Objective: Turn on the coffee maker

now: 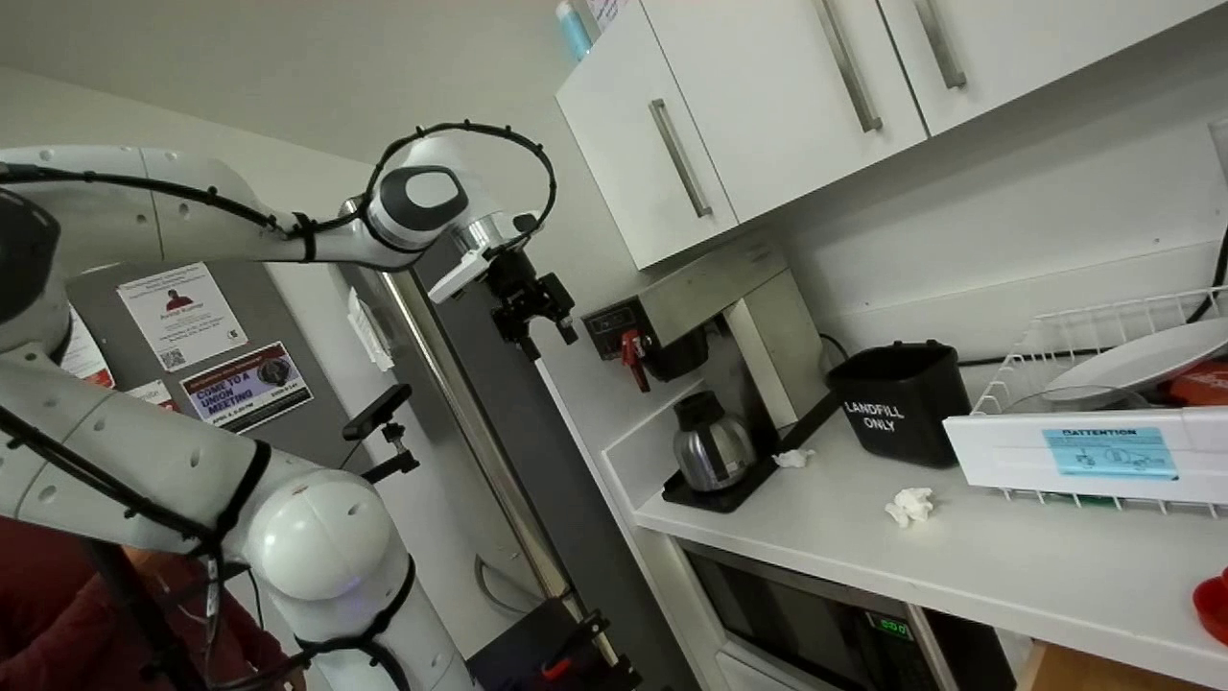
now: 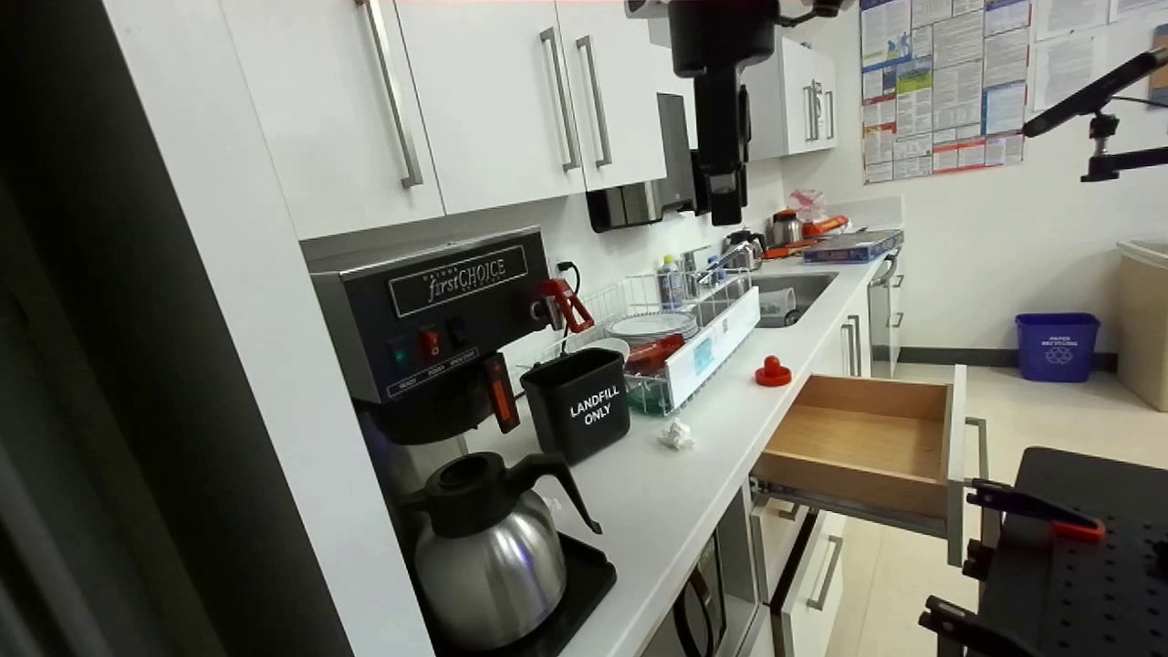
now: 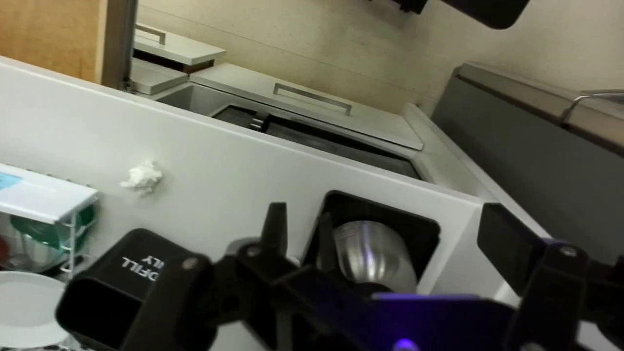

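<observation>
While the black two-fingered gripper (image 1: 550, 338) is hanging empty, fingers (image 3: 507, 243) wide apart, the tall black-and-steel coffee maker (image 2: 456, 315) is standing below it, that spread risking straddling the small red switch (image 2: 430, 343) unpressed.

Coffee maker (image 2: 438, 319): nameplate (image 2: 461, 279) reads "firstCHOICE"; smaller lettering on it and under the switches (image 2: 429, 343) too fine to read. Black bin (image 1: 897, 413): "LANDFILL ONLY", legible in both exterior views; in wrist view inverted, partly hidden. Dish rack (image 1: 998, 456), blue label (image 1: 1111, 453): "ATTENTION", finer print illegible. On the grey panel (image 1: 273, 321) in an exterior view: flyer (image 1: 247, 387), "COME TO A UNION MEETING"; white notice (image 1: 182, 317) with QR code (image 1: 173, 358), name blurred. Microwave display (image 1: 890, 627): green 0:00. Blue bin (image 2: 1057, 347): "PAPER" plus recycling symbol. Wall posters (image 2: 944, 87): print too small.
</observation>
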Controlling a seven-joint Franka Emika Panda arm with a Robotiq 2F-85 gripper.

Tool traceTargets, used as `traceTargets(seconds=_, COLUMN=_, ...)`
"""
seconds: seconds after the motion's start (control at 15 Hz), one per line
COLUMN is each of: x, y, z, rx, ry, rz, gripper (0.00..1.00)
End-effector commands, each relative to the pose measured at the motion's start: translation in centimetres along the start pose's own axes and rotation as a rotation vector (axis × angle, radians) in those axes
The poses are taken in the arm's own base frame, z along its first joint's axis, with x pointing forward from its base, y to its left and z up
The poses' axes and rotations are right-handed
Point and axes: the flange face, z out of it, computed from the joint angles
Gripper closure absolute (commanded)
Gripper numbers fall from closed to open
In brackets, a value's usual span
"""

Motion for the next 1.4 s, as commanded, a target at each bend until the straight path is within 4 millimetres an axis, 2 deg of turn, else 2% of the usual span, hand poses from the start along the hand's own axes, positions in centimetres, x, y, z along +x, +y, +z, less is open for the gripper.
traceTargets(seconds=0.0, x=0.2, y=-1.7, z=-0.6, rx=0.013, ry=0.009, rz=-0.028, gripper=0.0)
traceTargets(seconds=0.13, x=0.4, y=-3.5, z=-1.2, rx=0.017, ry=0.02, rz=-0.061, gripper=0.0)
traceTargets(seconds=0.33, x=0.4, y=-3.4, z=-1.2, rx=0.02, ry=0.02, rz=-0.058, gripper=0.0)
traceTargets(seconds=0.53, x=0.8, y=-6.5, z=-1.6, rx=0.053, ry=0.033, rz=-0.096, gripper=0.0)
traceTargets(seconds=0.8, x=0.4, y=-11.3, z=-2.2, rx=0.001, ry=0.04, rz=-0.071, gripper=0.0)
traceTargets(seconds=0.87, x=0.5, y=-12.3, z=-2.2, rx=-0.005, ry=0.06, rz=-0.054, gripper=0.25)
traceTargets(seconds=0.93, x=0.7, y=-13.2, z=-2.2, rx=-0.011, ry=0.08, rz=-0.043, gripper=0.26)
traceTargets(seconds=1.0, x=1.0, y=-13.8, z=-2.1, rx=-0.012, ry=0.101, rz=-0.033, gripper=0.32)
traceTargets(seconds=1.33, x=4.1, y=-15.1, z=-0.5, rx=0.002, ry=0.219, rz=0.0, gripper=0.73)
